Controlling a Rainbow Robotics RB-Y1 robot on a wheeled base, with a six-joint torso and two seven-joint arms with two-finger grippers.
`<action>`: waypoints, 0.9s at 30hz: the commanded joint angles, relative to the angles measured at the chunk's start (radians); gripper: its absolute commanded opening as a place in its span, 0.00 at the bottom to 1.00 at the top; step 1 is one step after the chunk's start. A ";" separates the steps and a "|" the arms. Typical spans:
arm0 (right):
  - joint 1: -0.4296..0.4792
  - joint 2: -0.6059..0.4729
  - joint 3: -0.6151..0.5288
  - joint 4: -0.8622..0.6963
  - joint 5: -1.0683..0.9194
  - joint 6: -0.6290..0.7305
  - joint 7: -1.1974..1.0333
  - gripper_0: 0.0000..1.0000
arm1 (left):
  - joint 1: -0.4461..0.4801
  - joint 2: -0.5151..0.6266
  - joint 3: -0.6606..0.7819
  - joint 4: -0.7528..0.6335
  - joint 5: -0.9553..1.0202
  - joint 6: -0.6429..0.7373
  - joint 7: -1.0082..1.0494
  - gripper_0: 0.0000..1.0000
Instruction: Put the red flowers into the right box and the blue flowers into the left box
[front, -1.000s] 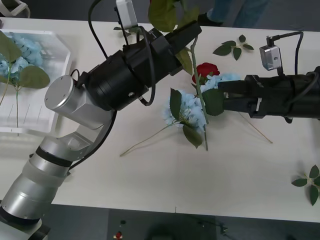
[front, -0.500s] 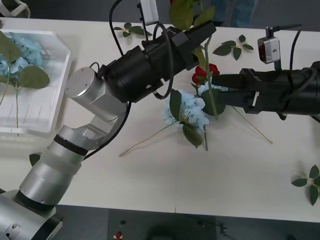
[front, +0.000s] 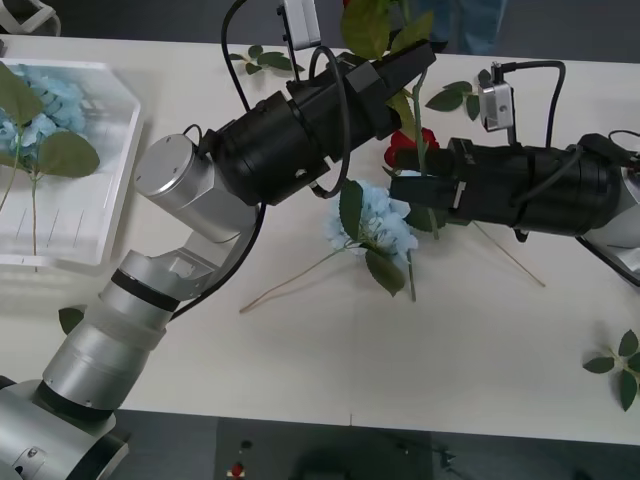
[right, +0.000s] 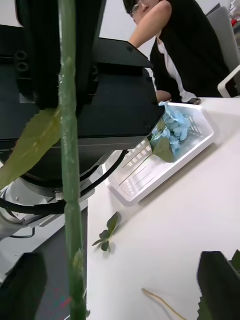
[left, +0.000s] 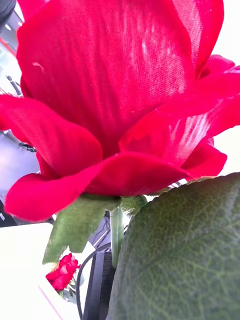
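My left gripper is shut on the stem of a red flower and holds it upright above the table's middle; its deep-red bloom looms close in the left wrist view. My right gripper has come in from the right, open, and the green stem stands between its fingers. Another red flower and a blue flower lie on the table under the held stem. The left box holds blue flowers. The right box is out of view.
Loose green leaf sprigs lie at the back, behind the left arm, at the right edge and near the front left. A bare stem trails from the blue flower toward the front.
My right arm has moved left until its open fingers flank the held stem. The left arm moved a little to the right with the red flower, then stayed put.
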 joint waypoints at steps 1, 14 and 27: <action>-0.037 0.000 0.012 -0.022 -0.001 -0.010 0.009 0.00 | -0.031 -0.002 -0.002 -0.017 -0.002 0.002 -0.001 0.00; -0.036 0.000 0.014 -0.022 -0.005 -0.010 0.009 0.00 | -0.031 0.007 -0.002 -0.012 -0.002 -0.004 -0.001 0.00; -0.034 0.000 0.012 -0.022 -0.074 -0.024 0.009 0.00 | 0.003 0.121 -0.005 -0.005 0.018 0.008 -0.001 0.90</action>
